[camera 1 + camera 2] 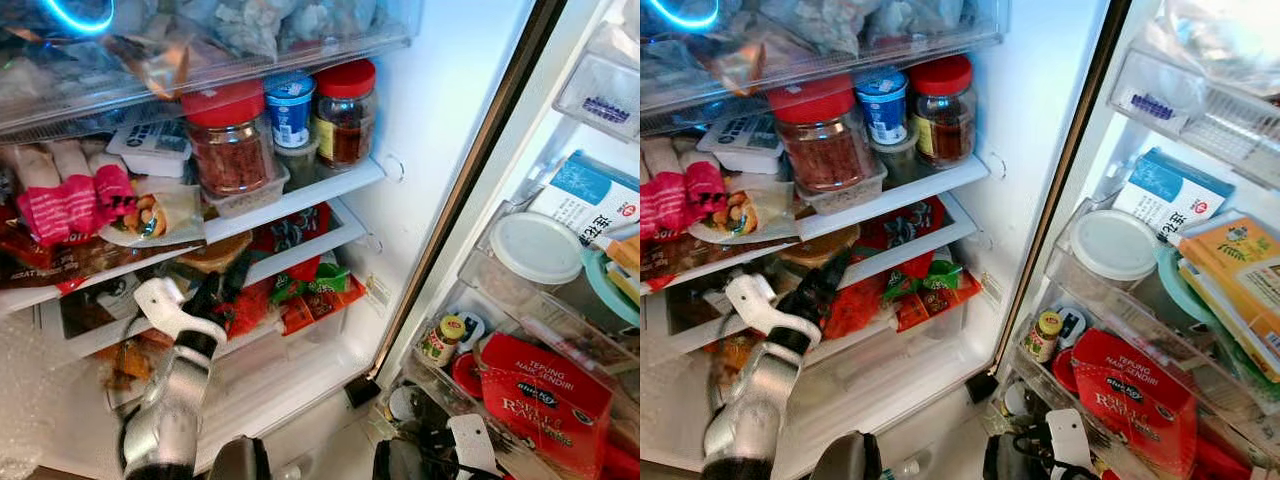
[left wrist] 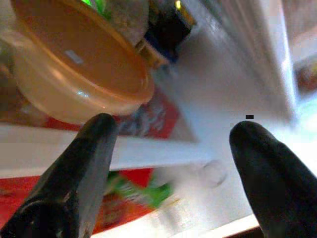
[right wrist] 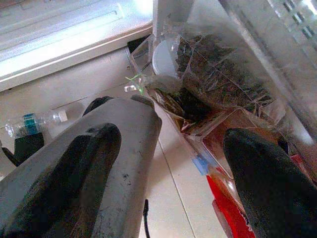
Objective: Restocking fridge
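Fridge open, shelves crowded. Left gripper (image 1: 222, 285) is reaching into the middle shelf area, its fingers (image 2: 79, 168) spread wide w/ nothing between them. Just ahead of the tips in the left wrist view sits a round tub with an orange lid (image 2: 81, 74), resting on the white shelf edge (image 1: 300, 250), red snack packets (image 1: 300, 300) below it. Tub touches neither finger.

Right gripper (image 3: 168, 168) hangs low near the floor by the door bins, fingers apart, empty; a small plastic bottle (image 3: 34, 121) lies on the tiles nearby.

Upper shelf: two red-lidded jars (image 1: 230, 140) & a blue-topped cup (image 1: 290, 108), closely packed. Door bin holds a red flour packet (image 1: 545, 400) & a white-lidded container (image 1: 535, 248).

Judgement: step in hand looks like placing or straightening the tub on the middle shelf; which of the two cannot be told. To do it well:
- Keep approach level w/ the shelf, fingers either side of the tub wall, not the lid rim.
- Close slow; lid looks smooth, prob. slippery.
- Push tub fully back from the shelf lip before letting go.
- Watch the forearm vs. packets below; easy to drag them out.
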`<state>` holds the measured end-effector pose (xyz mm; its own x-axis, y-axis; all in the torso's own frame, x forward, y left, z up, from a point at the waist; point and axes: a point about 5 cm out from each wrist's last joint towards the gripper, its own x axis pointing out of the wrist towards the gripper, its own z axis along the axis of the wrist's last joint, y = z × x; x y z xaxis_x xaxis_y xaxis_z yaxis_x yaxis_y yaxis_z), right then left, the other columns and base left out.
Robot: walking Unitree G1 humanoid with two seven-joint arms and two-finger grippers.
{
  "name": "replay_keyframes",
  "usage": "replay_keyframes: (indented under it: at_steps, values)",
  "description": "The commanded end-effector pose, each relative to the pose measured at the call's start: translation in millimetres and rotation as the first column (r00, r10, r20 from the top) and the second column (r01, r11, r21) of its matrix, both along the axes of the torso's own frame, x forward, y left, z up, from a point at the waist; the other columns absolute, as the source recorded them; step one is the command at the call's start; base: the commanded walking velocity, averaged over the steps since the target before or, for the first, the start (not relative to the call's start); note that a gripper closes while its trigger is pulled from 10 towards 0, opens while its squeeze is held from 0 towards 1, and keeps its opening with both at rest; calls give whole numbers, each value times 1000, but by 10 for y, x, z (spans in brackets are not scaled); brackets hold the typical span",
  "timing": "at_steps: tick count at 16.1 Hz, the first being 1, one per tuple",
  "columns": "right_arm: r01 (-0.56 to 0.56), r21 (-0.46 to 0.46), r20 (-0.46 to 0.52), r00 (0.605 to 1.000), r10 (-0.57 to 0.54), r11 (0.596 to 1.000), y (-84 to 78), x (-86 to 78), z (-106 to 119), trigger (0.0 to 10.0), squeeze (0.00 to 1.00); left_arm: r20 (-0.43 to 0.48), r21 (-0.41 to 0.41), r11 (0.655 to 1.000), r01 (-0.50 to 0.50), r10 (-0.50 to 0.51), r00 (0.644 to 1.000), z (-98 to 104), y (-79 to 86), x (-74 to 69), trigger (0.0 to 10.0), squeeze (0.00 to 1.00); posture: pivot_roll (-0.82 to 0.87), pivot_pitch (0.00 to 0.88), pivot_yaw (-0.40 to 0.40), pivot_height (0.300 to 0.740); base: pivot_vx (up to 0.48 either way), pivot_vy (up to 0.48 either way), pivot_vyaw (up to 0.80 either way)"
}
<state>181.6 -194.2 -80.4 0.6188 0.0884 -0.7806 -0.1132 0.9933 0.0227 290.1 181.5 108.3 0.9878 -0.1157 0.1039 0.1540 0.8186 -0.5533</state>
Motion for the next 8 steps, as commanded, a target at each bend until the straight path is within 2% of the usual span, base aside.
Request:
replay_keyframes:
  at_steps: [1,2,4,5,7,8]
  values:
    - [5,5,-87,996,-5,1000,5,-210,-105,10000,0,-7,196,980,-15,17,1000,-13,-14,-40,10000,0,-120,121,-40,632,0,0,0]
    - [5,5,-87,996,-4,1000,6,-209,-105,10000,0,-29,307,951,-30,41,999,-76,-11,-74,10000,0,-114,121,-39,632,0,0,0]
    - [3,8,-86,996,-2,1000,16,-205,-104,10000,0,-75,394,918,-38,74,994,-259,1,-160,10000,0,-118,121,-38,632,0,0,0]
    - [3,10,-85,996,-2,1000,18,-205,-104,10000,0,-98,403,914,-43,90,991,-326,-4,-195,10000,0,-118,119,-37,632,0,0,0]
    - [7,9,-85,996,-6,1000,17,-209,-106,10000,0,-67,470,882,-34,74,995,-325,-76,-232,10000,0,-120,119,-36,632,0,0,0]
    - [9,8,-84,996,-8,1000,15,-210,-106,10000,0,-56,473,880,-44,80,995,-313,-106,-230,10000,0,-115,117,-36,632,0,0,0]
